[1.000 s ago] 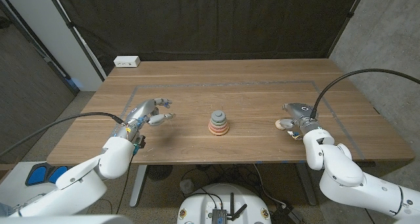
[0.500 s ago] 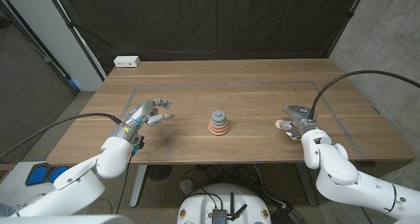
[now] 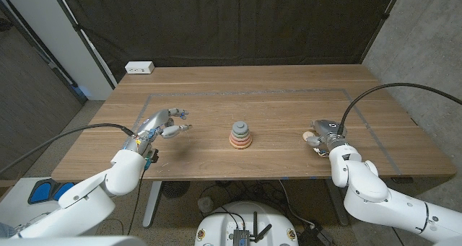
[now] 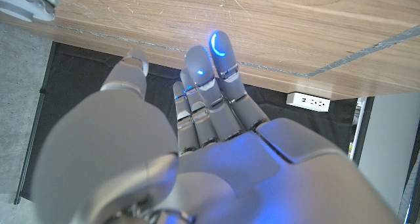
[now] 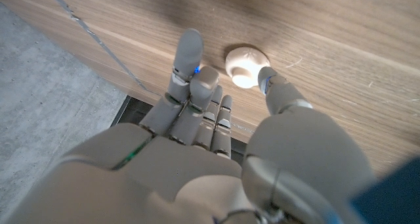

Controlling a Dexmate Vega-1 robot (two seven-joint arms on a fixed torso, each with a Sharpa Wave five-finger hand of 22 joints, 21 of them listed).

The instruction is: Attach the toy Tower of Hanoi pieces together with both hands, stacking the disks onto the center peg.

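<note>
My right hand (image 3: 324, 132) hovers near the table's (image 3: 274, 80) right edge, fingers spread, thumb touching a cream cap (image 5: 246, 66), not gripping it; my left hand (image 3: 160, 123) hangs released; the stacked disks (image 3: 240, 135) sit mid-table.

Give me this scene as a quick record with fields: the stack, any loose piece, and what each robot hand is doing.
stack: disk stack at table centre, several disks on the peg
loose piece: pale cap piece lying on the table
right robot hand: open, beside the cap piece, thumb close to it
left robot hand: open, holding nothing, left of the stack
</note>
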